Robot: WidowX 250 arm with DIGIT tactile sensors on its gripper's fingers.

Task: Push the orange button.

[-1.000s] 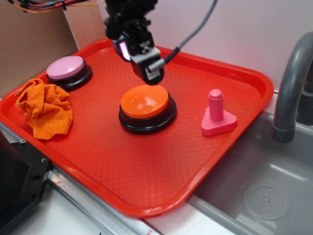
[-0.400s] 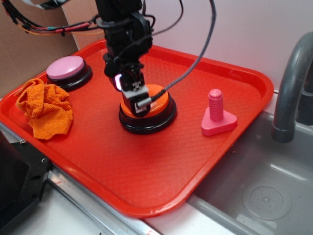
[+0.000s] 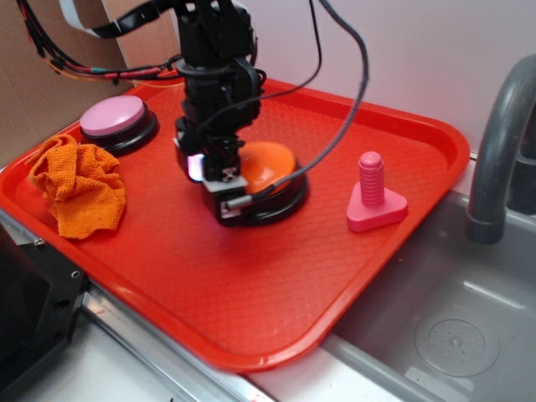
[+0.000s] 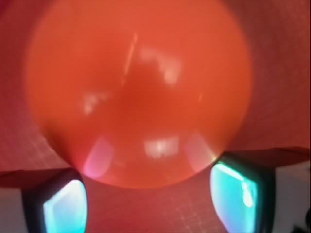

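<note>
The jaws stand apart, both pads showing wide-set at the bottom corners of the wrist view with nothing between them, and the gripper [image 3: 224,186] is down on the near-left part of the button [image 3: 266,164], at about 8 o'clock on its dome. In the wrist view the button [image 4: 140,92] fills nearly the whole picture, so the tool is very close above it; whether a fingertip actually bears on the dome I cannot tell. The button sits near the middle of the tray [image 3: 276,327]. To do the press well, I judge the push should go straight down and nearer the dome's centre than its rim, since a glossy curved top will let an off-centre tip slide toward the black base; a short, firm stroke and a straight lift would be enough. Room is fair: bare tray lies open from 4 to 8 o'clock of the button, right out to the near rim. The pink bolt [image 3: 373,195] stands at 3 o'clock, well apart, the pink button [image 3: 115,118] at 10 o'clock and the cloth [image 3: 79,186] at 9 o'clock, both clear of the arm. The cable looping down from the arm hangs at the button's right side and could drag across it. The sink [image 3: 452,318] and faucet [image 3: 498,142] lie beyond the tray's right rim, out of the way.
</note>
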